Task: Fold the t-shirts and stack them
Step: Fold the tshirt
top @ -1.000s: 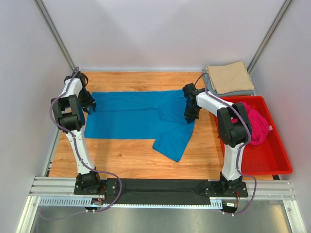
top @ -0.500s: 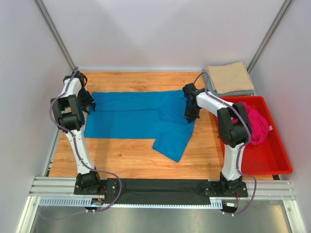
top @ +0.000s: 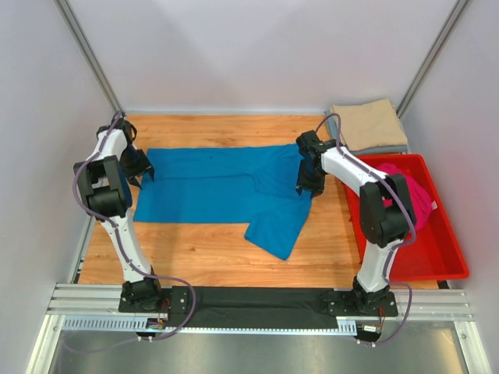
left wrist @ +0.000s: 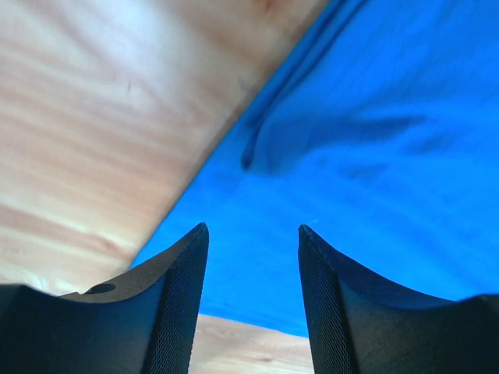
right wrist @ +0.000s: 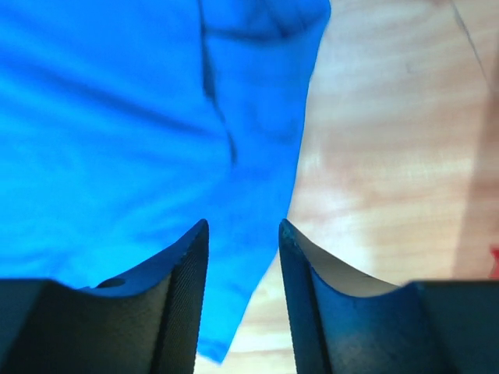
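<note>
A bright blue t-shirt point(top: 218, 187) lies spread across the wooden table, with one flap reaching toward the front. My left gripper point(top: 143, 173) is open and empty at the shirt's left edge; the wrist view shows the blue cloth point(left wrist: 374, 140) under the open jaws point(left wrist: 253, 230). My right gripper point(top: 306, 187) is open and empty at the shirt's right edge point(right wrist: 117, 117), jaws point(right wrist: 243, 224) over the cloth border. A folded tan beige shirt point(top: 368, 122) lies on a grey-blue one point(top: 382, 149) at the back right. A magenta pink shirt point(top: 413, 199) sits bunched in the bin.
The red plastic bin point(top: 437, 249) stands along the table's right side. White walls and metal posts close in the table at left, back and right. Bare wood point(top: 195, 249) shows in front of the blue shirt.
Both grippers have shifted slightly outward from the shirt's edges; the right arm swung a little to the right, the left a little to the left. The blue shirt lies as before.
</note>
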Action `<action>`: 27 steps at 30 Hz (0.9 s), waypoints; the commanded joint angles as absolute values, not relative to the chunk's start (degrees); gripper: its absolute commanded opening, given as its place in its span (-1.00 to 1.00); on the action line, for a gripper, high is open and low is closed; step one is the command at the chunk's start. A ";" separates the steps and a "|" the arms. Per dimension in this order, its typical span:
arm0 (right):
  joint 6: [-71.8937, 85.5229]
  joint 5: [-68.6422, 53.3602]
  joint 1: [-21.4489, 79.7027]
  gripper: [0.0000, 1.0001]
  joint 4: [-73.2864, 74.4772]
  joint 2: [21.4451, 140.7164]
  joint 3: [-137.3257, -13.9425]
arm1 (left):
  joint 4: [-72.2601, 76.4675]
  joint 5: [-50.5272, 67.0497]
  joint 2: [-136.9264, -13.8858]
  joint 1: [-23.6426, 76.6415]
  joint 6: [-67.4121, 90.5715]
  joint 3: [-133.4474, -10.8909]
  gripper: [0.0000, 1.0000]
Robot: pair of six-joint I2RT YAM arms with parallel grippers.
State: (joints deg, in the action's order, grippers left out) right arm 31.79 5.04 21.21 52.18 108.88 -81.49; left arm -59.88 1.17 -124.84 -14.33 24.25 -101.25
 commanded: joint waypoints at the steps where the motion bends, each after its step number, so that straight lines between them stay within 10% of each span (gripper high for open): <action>1: 34.36 2.73 24.42 -0.12 57.21 102.49 -79.90 | -56.78 1.85 -116.56 -14.85 26.71 -97.04 0.15; 27: 55.54 -15.29 40.51 0.03 35.60 84.37 -44.04 | -47.38 6.68 -103.01 -25.75 32.17 -71.72 0.20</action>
State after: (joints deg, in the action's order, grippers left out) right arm 50.48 -13.26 39.22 41.85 84.68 -44.97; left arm -49.21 6.09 -106.15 -23.64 31.44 -72.97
